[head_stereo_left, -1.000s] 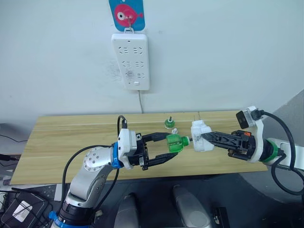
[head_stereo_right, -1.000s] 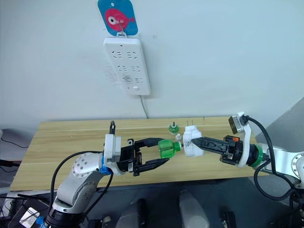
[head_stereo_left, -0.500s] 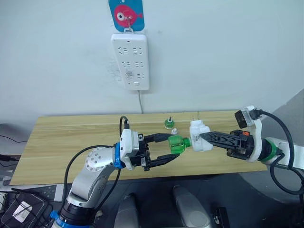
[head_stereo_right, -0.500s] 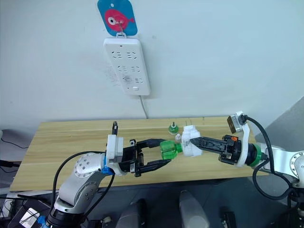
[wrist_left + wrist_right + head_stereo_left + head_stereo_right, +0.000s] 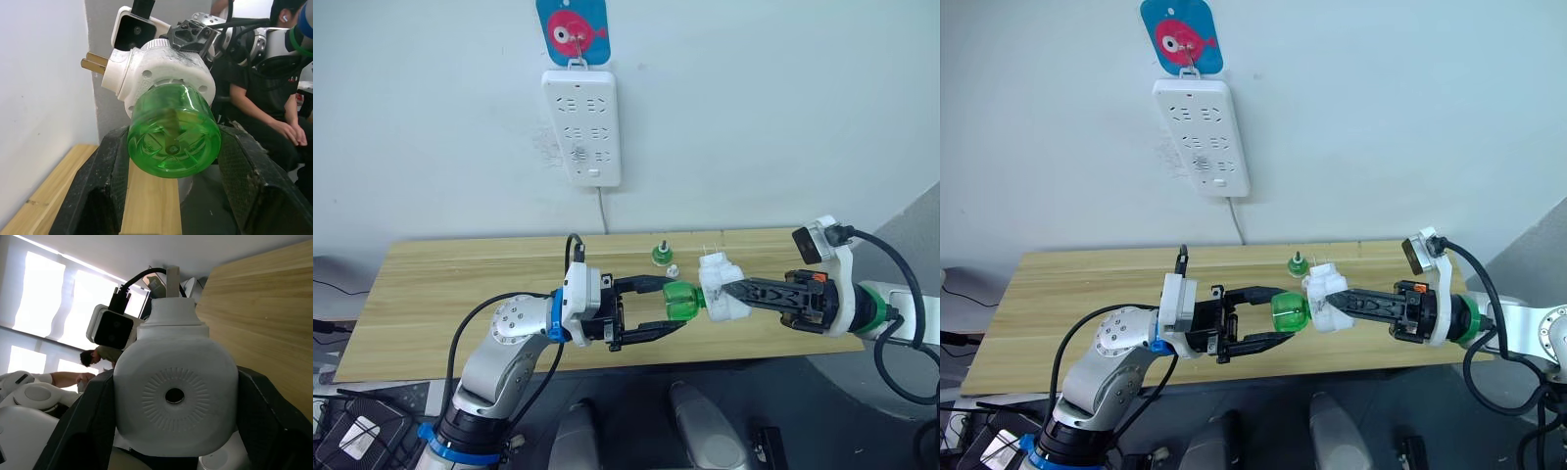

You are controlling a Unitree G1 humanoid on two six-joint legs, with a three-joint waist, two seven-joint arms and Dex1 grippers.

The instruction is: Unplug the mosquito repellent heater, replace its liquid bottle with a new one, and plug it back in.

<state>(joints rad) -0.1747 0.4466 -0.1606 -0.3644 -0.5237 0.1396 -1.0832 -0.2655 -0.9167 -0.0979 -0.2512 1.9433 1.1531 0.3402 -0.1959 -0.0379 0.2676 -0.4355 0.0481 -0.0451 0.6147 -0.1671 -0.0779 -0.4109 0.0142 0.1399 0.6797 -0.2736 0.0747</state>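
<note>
Silver-white arms, black claws, black cables, blue and green rings

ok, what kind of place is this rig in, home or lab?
Probably a lab or test room staged as a home corner. A bare wooden table stands against a plain white wall, a power strip hangs from a hook instead of a fixed outlet, and a seated person watches nearby.

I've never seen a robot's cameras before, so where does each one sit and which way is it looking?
Head eyes: look forward and down at both arms over the wooden table.
Left wrist: looks along the left gripper at the green bottle.
Right wrist: looks along the right gripper at the mosquito repellent heater.
Shared: both wrist views show the heater.
</note>
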